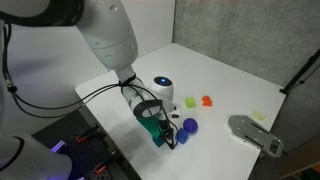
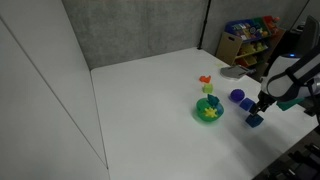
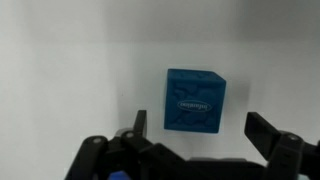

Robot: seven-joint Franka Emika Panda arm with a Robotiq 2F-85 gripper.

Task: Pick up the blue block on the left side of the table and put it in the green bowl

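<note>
The blue block (image 3: 195, 100) is a dark blue cube lying on the white table. In the wrist view it sits between my two spread fingers, slightly ahead of them. My gripper (image 3: 198, 122) is open and touches nothing. In an exterior view the gripper (image 2: 260, 108) hangs just above the block (image 2: 254, 120). The green bowl (image 2: 199, 113) stands a little way beside it and holds a yellow piece. In an exterior view the gripper (image 1: 166, 133) covers part of the block.
A violet-blue round piece (image 2: 238, 97) lies close to the block, also seen in an exterior view (image 1: 190, 126). An orange piece (image 2: 205, 79) and a green piece (image 2: 209, 89) lie behind the bowl. A grey object (image 1: 255, 135) lies at the table's edge.
</note>
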